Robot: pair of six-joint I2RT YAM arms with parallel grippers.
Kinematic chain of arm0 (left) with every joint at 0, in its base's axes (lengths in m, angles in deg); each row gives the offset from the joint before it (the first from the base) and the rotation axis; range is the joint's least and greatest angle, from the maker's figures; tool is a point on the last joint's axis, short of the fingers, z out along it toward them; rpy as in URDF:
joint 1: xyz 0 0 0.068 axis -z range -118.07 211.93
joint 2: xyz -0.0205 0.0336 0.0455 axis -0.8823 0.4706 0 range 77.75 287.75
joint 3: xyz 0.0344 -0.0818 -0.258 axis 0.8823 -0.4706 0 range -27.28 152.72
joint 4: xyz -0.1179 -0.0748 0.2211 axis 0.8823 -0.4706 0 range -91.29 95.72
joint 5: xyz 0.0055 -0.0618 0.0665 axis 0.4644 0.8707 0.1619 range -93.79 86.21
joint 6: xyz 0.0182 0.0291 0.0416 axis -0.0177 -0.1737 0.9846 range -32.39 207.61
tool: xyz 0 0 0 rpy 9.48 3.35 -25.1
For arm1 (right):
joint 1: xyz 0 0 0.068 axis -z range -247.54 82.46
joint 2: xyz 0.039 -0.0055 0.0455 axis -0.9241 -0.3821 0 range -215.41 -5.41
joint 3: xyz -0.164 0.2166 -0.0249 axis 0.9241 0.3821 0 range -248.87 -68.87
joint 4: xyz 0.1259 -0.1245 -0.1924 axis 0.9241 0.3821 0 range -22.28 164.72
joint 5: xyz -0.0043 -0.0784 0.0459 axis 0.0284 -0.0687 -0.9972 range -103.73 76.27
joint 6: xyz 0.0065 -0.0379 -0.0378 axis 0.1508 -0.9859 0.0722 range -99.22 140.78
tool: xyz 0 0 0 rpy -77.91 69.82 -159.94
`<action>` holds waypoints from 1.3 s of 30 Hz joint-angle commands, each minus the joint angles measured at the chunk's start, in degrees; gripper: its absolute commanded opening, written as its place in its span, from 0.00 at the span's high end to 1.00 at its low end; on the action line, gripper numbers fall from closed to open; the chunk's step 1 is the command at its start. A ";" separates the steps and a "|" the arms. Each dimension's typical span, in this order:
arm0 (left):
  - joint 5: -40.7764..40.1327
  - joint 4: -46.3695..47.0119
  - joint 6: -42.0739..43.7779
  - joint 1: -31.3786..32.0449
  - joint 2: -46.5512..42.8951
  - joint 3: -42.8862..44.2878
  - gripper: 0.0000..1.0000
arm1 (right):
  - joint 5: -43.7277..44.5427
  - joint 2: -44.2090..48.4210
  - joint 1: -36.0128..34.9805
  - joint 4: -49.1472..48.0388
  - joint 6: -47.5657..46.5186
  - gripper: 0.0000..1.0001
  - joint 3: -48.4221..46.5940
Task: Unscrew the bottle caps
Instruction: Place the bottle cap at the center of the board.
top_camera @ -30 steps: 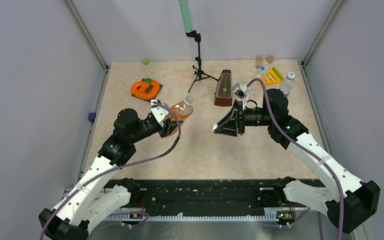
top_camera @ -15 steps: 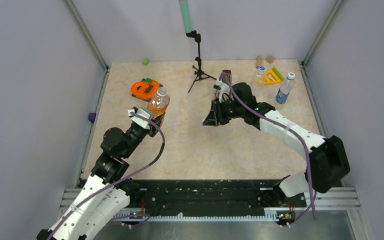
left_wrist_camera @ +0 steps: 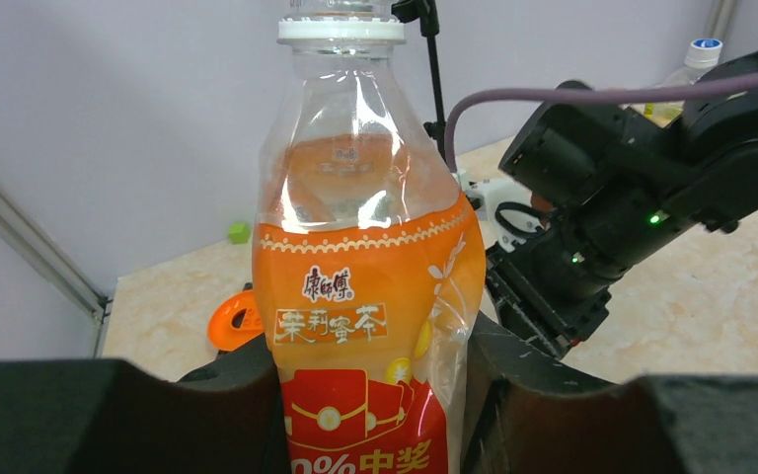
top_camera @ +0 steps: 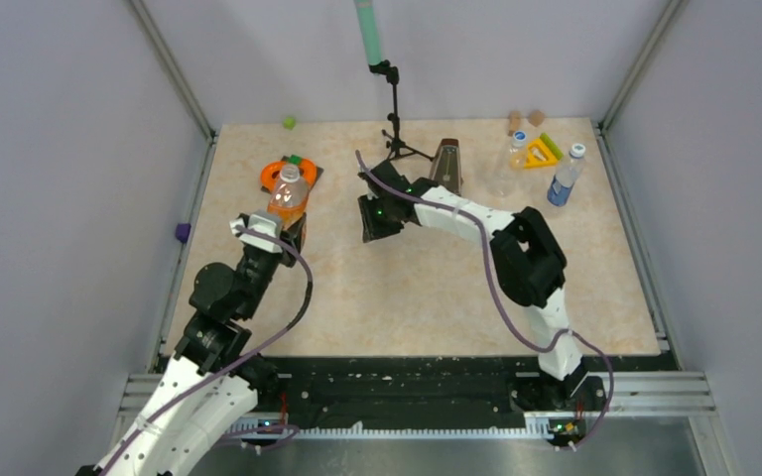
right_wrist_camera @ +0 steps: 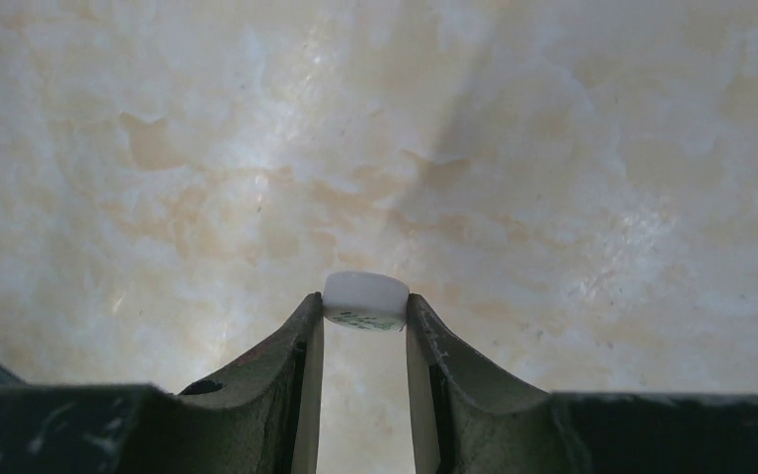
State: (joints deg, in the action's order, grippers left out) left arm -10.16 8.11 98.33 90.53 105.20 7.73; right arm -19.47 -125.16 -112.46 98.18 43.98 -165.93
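Observation:
My left gripper [left_wrist_camera: 370, 370] [top_camera: 280, 220] is shut on the lower body of the squat bottle [left_wrist_camera: 365, 267] [top_camera: 288, 191] of orange liquid, held upright at the table's left. Its neck ring [left_wrist_camera: 341, 29] shows with no cap on the threads above. My right gripper [right_wrist_camera: 365, 318] [top_camera: 370, 222] is shut on a small white bottle cap [right_wrist_camera: 365, 299], pinched at the fingertips just above the marble tabletop, right of the orange bottle. At the far right stand a clear bottle with a blue cap [top_camera: 519, 137] and a blue-labelled bottle [top_camera: 562, 180] with a white cap [top_camera: 577, 151].
A brown metronome [top_camera: 446, 165] stands just behind the right arm. An orange toy [top_camera: 276, 177] lies behind the held bottle. A tripod stand [top_camera: 394, 124] is at the back centre, with a yellow triangle [top_camera: 541, 155] and wooden blocks [top_camera: 524, 119] at the back right.
The left arm carried the orange bottle leftward and back, toward the orange toy. The right arm swung left across the table with the white cap still gripped.

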 commanded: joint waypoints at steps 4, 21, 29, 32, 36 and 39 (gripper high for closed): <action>-2.35 2.00 -0.85 -0.01 -0.54 -0.58 1.00 | 4.98 -11.97 -1.65 8.35 1.83 0.90 -16.14; -1.89 2.35 -1.01 -0.09 0.53 -0.72 1.00 | 4.88 -18.46 -2.27 8.36 3.35 0.54 -23.27; -1.94 1.87 -1.03 -0.10 0.87 -0.58 1.00 | 3.65 -13.29 -2.28 6.62 1.81 0.47 -21.25; -1.59 1.55 -1.10 -0.08 0.85 -0.39 1.00 | 2.73 -7.44 -2.30 4.08 1.70 0.45 -16.80; 2.03 1.35 -0.87 -0.08 1.31 -0.16 1.00 | 3.71 5.86 -2.32 -2.30 2.76 0.45 -4.87; 7.91 0.39 -0.58 -0.05 2.64 0.81 1.00 | 4.49 17.72 -2.33 -9.62 4.58 0.44 5.83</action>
State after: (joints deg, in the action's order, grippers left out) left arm -9.53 7.50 98.03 90.53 106.38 7.09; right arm -15.97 -125.46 -114.17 99.82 46.67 -168.33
